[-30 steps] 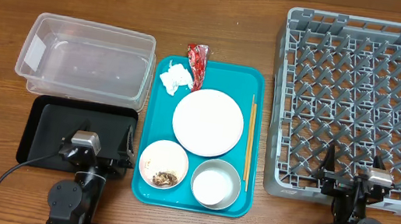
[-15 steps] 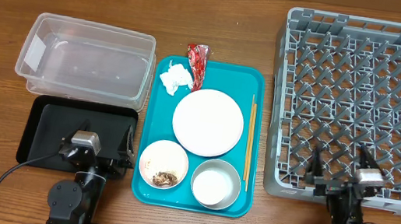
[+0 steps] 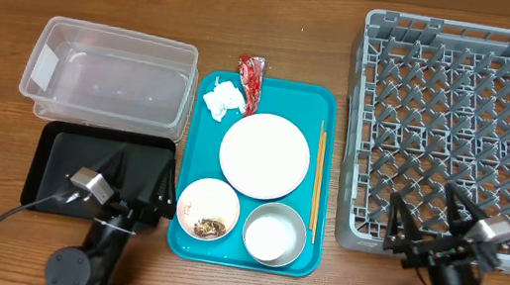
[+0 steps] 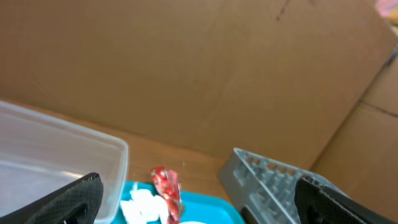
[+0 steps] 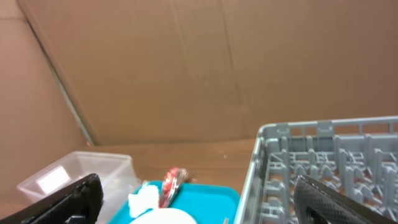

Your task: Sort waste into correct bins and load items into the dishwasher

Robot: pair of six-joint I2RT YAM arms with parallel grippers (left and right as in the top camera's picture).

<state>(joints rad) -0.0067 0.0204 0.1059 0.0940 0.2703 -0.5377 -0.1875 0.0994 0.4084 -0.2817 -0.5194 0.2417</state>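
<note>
Colours: teal tray (image 3: 291, 103); red snack wrapper (image 3: 252, 72); white tissue (image 3: 223, 100), plate (image 3: 264, 155), small bowl (image 3: 209, 201); brown-white food scraps (image 3: 212, 226); silvery-rimmed bowl (image 3: 274, 233), white inside. Clear tub (image 3: 120, 34); black shallow tray (image 3: 64, 151); grey dish rack (image 3: 470, 33), peg grid. Brown wood-grain table (image 3: 154, 8).

Wrapper (image 3: 252, 72), tissue (image 3: 223, 100), plate (image 3: 264, 155), white bowl (image 3: 197, 197), silvery bowl (image 3: 274, 233), chopsticks (image 3: 318, 176), between tub (image 3: 114, 39), black tray (image 3: 63, 158), rack (image 3: 463, 122)

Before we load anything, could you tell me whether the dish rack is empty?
Empty: the dish rack shows only bare grid in the overhead view.
</note>
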